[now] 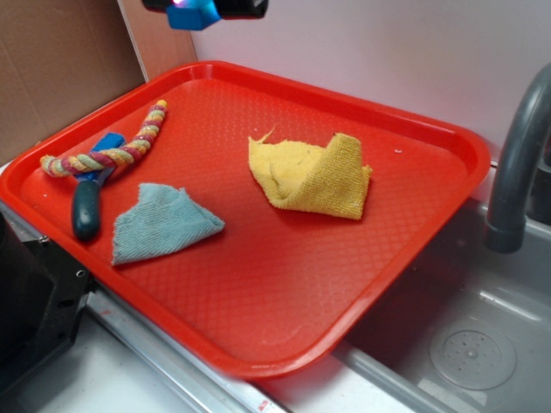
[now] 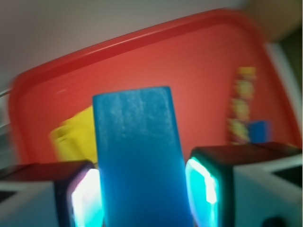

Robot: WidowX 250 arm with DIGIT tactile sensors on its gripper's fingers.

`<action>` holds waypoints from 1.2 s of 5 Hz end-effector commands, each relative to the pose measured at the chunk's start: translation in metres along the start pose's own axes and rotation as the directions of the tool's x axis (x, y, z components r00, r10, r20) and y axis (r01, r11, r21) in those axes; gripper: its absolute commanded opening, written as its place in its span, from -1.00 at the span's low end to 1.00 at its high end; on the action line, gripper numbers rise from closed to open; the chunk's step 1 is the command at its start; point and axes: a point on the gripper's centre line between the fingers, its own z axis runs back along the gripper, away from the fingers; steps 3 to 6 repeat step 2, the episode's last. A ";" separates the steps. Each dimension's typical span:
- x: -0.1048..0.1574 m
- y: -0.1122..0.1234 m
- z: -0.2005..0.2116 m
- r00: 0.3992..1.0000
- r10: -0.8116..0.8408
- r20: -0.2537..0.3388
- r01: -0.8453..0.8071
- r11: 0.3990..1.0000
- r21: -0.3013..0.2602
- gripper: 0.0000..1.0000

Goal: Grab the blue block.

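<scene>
Wrist view up close: blue block fills the middle of the frame, standing upright between the two dark pads of the tool. Both pads press against the block's sides, so the tool is clamped on it (pad faces glow cyan where they meet the block).

Exterior view: tool is at the very top edge, mostly cropped, with the blue block held in it, well above the red tray. Block is clear of the tray surface, roughly over the tray's far left rim.

On the tray:
- yellow cloth crumpled near the middle, one flap folded up on the right side.
- pale blue cloth folded into a rough triangle, front left.
- braided rope toy (yellow, red and green strands) lying diagonally along the left part.
- blue-headed tool with dark teal handle lying under the rope's near end, handle toward the front, just beside the pale blue cloth.

Grey faucet rises at the right edge, over a sink with a round drain. Tray overhangs the sink's left side.

Wrist view is blurred; behind the block I can make out the yellow cloth at left and the rope toy at right.
</scene>
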 end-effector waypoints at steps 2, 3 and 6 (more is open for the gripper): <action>0.002 0.016 0.011 0.995 0.088 0.050 -0.088 0.996 0.010 -1.00; 0.002 0.016 0.011 0.995 0.088 0.050 -0.088 0.996 0.010 -1.00; 0.002 0.016 0.011 0.995 0.088 0.050 -0.088 0.996 0.010 -1.00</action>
